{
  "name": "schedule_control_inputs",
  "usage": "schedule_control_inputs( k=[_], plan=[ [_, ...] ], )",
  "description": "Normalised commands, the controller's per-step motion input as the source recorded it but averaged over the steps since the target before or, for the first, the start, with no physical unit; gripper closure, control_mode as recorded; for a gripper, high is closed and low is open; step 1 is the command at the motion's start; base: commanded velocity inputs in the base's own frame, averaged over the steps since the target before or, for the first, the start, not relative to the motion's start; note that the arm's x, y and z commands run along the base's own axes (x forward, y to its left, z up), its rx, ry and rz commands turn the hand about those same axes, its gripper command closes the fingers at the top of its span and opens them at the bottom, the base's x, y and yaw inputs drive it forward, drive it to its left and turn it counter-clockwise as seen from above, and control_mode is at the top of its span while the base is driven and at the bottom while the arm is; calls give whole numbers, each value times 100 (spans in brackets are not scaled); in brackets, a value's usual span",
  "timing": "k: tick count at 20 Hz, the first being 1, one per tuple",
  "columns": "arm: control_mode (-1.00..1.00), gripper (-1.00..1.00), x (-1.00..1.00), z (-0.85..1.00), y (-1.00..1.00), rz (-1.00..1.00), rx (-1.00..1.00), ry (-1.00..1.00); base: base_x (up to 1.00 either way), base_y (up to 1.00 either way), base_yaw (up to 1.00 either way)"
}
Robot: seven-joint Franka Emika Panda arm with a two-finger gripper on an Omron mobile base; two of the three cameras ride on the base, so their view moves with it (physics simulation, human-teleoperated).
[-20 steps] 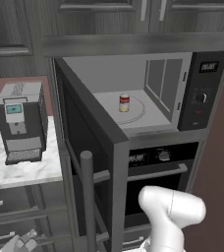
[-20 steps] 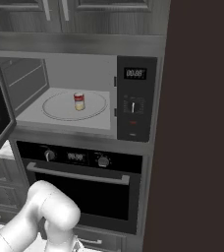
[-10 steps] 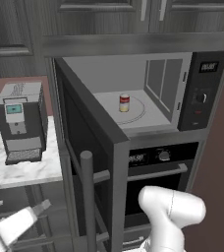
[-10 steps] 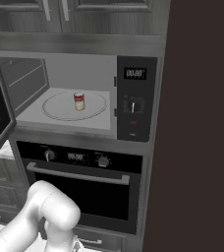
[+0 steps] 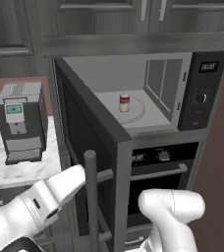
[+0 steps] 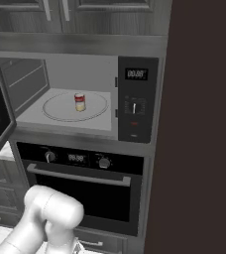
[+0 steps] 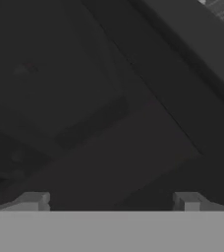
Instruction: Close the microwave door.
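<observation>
Jaws apart — microwave door (image 5: 92, 147) open

We see a dark grey microwave door (image 5: 92, 142) with a grey bar handle (image 5: 91, 197), a pale grey microwave (image 6: 65, 84) interior, a red-and-white can (image 6: 79, 101), a black control panel (image 6: 136, 104), a white marbled counter (image 5: 15, 170), and a grey coffee machine (image 5: 19, 120).

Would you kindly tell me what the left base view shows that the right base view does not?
Left base view alone: the coffee machine on the marble counter, and the microwave door's vertical bar handle. Right base view alone: the oven's left knob. Both share the open microwave door, the small can on the turntable, and the oven beneath.
</observation>
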Motion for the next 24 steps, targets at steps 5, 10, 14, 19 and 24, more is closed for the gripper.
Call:
schedule_control_inputs(
  k=[5, 10, 14, 19, 24],
  plan=[
    [-100, -100, 19, 45, -100, 18, 3, 8, 0, 0, 0],
    [-100, -100, 59, 25, -100, 26, 6, 4, 0, 0, 0],
    [-100, -100, 91, 5, -100, 30, 8, 3, 0, 0, 0],
    [-100, -100, 100, 0, -98, 22, 8, 4, 0, 0, 0],
    [-100, -100, 100, 0, -73, 15, 5, 10, 0, 0, 0]
  ],
)
